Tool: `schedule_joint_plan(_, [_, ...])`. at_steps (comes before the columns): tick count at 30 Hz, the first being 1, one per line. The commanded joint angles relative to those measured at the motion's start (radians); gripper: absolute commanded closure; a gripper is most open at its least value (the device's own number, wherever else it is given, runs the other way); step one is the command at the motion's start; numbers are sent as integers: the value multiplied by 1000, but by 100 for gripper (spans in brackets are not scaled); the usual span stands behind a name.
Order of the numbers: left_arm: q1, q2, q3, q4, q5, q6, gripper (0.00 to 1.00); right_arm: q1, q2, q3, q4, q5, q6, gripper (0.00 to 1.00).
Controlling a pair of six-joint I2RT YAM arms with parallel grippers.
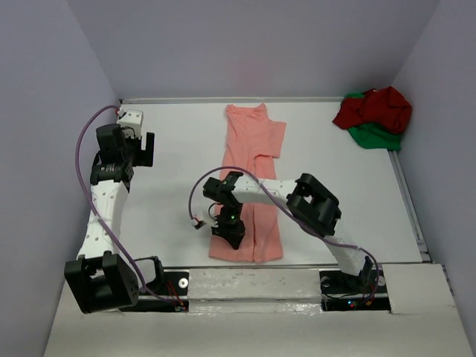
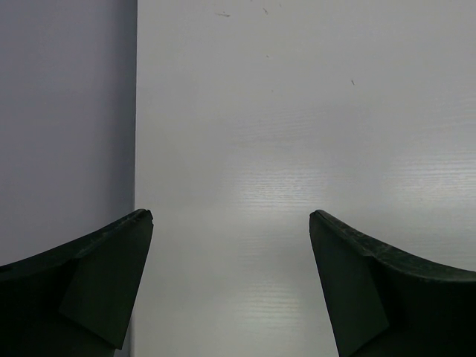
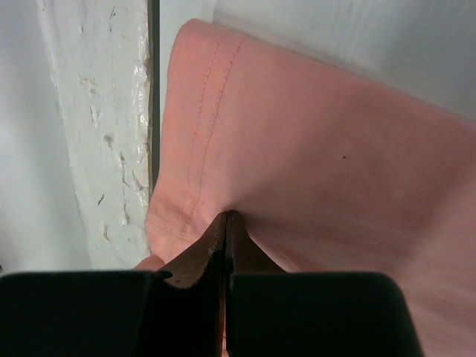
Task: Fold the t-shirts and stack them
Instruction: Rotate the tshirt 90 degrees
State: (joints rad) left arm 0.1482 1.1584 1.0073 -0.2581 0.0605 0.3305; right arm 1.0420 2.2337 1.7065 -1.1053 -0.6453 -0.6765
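One salmon-pink cloth t-shirt (image 1: 249, 178) lies on the worktop (image 1: 186, 134), near hem touched by the shut right gripper (image 1: 229, 236), likely for folding; left gripper (image 1: 141, 149) gapes wide, idle; dark red t-shirt (image 1: 375, 106) and bright green t-shirt (image 1: 375, 137) bunched far right.

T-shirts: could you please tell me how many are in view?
3. The salmon-pink shirt lies centrally; the dark red shirt is bunched on the green shirt in the far right corner. Others could hide beneath.
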Motion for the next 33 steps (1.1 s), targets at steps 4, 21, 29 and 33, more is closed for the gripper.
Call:
schedule_joint_plan(4, [7, -26, 19, 5, 74, -5, 1, 7, -81, 188, -108, 39, 15, 92])
schedule_joint_plan(21, [-38, 46, 50, -24, 191, 31, 1, -335, -309, 205, 272, 742, 250, 57])
schedule_joint_plan(29, [-217, 210, 175, -15, 174, 62, 1, -543, -430, -63, 371, 734, 276, 81])
schedule_joint_plan(33, [-275, 395, 356, -29, 206, 67, 1, -596, -524, -200, 366, 684, 292, 86])
